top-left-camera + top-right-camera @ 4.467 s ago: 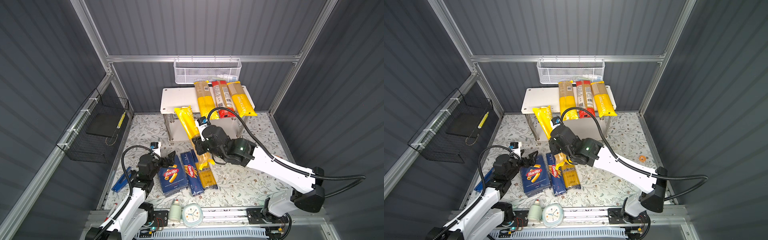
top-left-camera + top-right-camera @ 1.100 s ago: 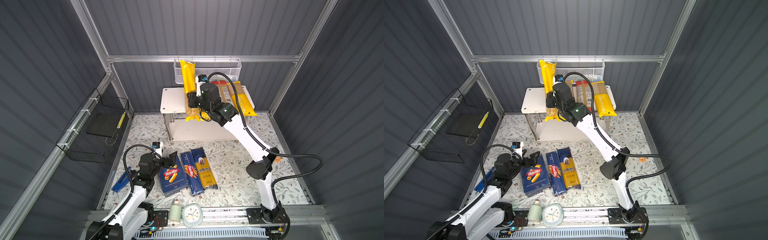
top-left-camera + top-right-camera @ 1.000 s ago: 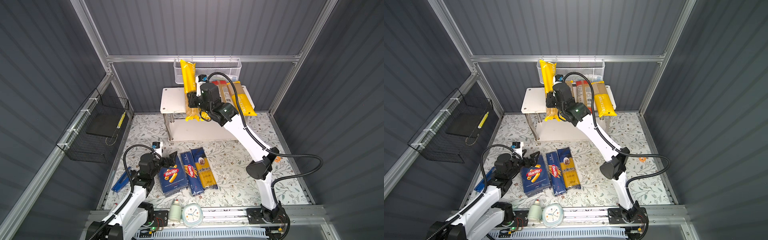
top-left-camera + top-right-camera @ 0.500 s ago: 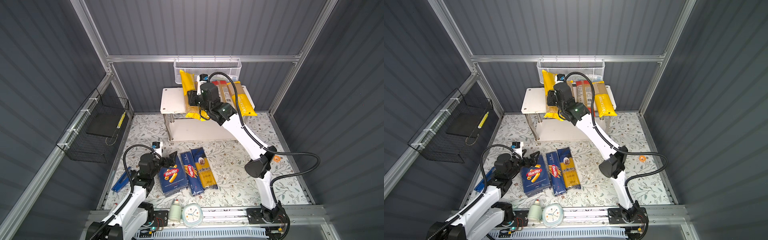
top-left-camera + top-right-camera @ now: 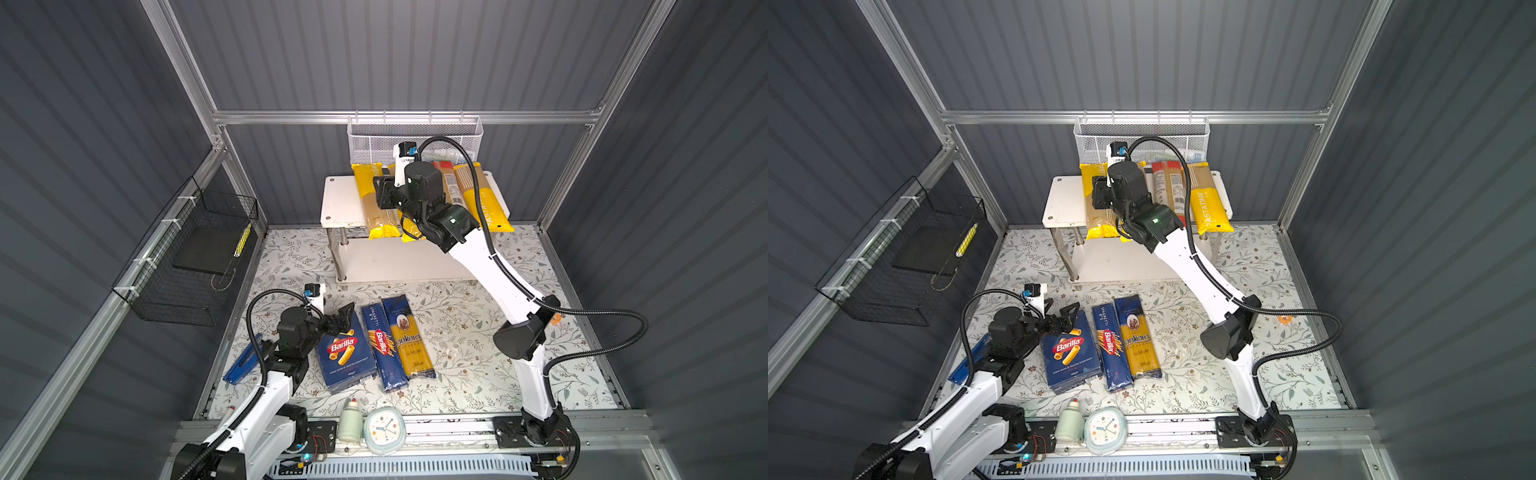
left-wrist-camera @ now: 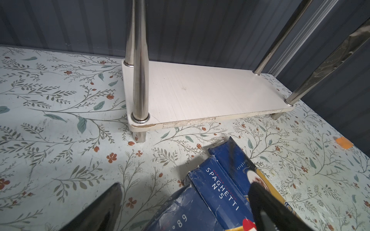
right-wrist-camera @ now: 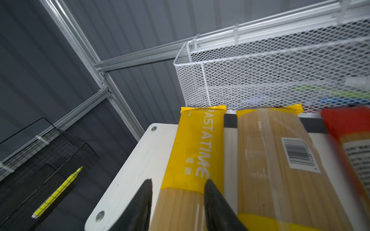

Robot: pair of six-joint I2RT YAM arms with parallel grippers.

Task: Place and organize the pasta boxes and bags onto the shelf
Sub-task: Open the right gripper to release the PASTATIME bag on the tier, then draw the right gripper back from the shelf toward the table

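On the shelf's top board (image 5: 336,203) lie three yellow bags and a red bag (image 5: 446,183). My right gripper (image 7: 178,181) stands open astride the leftmost yellow bag (image 7: 198,150), which rests flat on the board with a gap at one finger. On the floor lie the wide Barilla box (image 5: 345,353), the narrow spaghetti box (image 5: 382,345) and the ankara bag (image 5: 409,336), side by side. My left gripper (image 5: 338,322) hangs open over the wide box's far end with nothing between its fingers. The shelf's lower board (image 6: 200,94) is bare.
A white mesh basket (image 5: 415,137) hangs just behind and above the shelf. A black wire basket (image 5: 187,257) is fixed on the left wall. A clock (image 5: 384,428) and a small bottle (image 5: 351,419) stand at the front edge. A blue object (image 5: 243,363) lies beside the left arm.
The right arm has lifted the yellow bag from in front of the shelf and laid it flat on the top board, and its jaws have opened. The left arm has not moved.
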